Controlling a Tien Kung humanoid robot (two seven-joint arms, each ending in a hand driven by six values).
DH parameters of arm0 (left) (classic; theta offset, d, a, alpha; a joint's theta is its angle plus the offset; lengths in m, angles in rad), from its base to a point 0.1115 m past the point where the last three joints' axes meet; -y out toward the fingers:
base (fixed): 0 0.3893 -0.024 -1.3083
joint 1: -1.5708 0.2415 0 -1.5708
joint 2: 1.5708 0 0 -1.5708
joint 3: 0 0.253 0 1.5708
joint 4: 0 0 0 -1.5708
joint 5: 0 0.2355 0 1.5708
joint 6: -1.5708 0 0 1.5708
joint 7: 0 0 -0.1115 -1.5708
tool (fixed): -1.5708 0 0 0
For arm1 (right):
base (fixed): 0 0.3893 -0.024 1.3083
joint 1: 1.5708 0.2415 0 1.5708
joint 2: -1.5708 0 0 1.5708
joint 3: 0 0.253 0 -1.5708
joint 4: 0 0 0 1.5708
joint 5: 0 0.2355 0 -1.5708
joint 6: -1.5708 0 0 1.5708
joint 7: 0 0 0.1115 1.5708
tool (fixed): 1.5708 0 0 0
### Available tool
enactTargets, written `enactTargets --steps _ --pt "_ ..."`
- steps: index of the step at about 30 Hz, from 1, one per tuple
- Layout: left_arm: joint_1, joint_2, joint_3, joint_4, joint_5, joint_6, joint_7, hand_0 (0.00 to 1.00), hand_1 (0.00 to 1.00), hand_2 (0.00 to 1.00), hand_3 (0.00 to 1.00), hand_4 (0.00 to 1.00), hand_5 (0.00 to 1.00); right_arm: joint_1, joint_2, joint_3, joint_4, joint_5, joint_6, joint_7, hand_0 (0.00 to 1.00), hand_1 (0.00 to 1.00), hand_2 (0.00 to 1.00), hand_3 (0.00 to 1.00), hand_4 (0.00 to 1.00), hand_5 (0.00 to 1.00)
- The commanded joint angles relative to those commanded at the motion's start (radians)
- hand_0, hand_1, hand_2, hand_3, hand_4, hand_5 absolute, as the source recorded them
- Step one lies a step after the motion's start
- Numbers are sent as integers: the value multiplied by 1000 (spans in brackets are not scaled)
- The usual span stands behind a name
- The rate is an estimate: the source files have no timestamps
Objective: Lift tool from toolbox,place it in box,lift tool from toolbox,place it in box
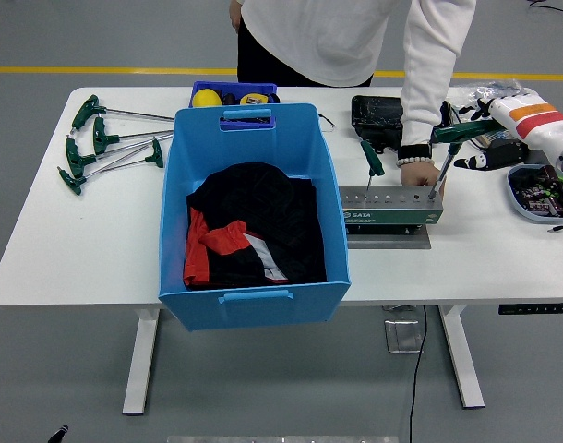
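My right hand (503,129) nears the T-handle tool (452,148); fingers partly open. The person's hand (418,173) steadying the toolbox (390,207) risks a collision.

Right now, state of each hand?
Left hand: only a fingertip in view, at the bottom left edge.
Right hand: in view at the table's right end, near the green T-handled tool standing in the grey tool holder; partly open.
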Motion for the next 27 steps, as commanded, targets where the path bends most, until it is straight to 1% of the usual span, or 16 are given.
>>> enactTargets --steps 5,6,11,12,17,18,21,23,24,27 --pt "0 0 -5 1 9 0 2 813 888 896 800 766 664 0 6 -6 2 17 5 -8 654 552 532 659 998 716" --pt "0 0 -6 1 11 0 3 813 888 895 799 765 662 0 7 -6 5 18 6 -10 604 487 469 620 998 745" --pt "2 0 -14 3 24 0 7 813 888 895 799 765 662 3 14 -15 20 20 9 -22 604 487 469 620 998 745" --pt "2 0 -15 3 25 0 7 814 886 892 795 764 658 4 15 -17 22 21 8 -22 538 426 420 567 998 756" --pt "4 0 -13 2 23 3 6 814 886 892 795 764 658 14 25 -39 18 28 0 -25 538 426 420 567 998 756" --pt "4 1 -12 2 22 4 6 814 887 890 795 763 656 18 28 -49 13 30 0 -25 488 377 378 487 998 766" --pt "4 2 -11 2 24 4 6 814 887 890 795 763 656 24 31 -66 0 33 -2 -27 488 377 378 487 998 766" --pt "4 2 -11 2 26 4 5 814 887 890 795 763 656 24 32 -72 -5 39 -14 -27 488 377 378 487 998 766" --pt "4 3 -11 2 25 4 5 815 887 888 793 763 652 24 33 -74 -7 42 -19 -27 376 330 331 401 998 789" --pt "2 3 -9 2 23 4 3 815 887 888 793 763 652 24 36 -80 -17 55 -35 -32 376 330 331 401 998 789"
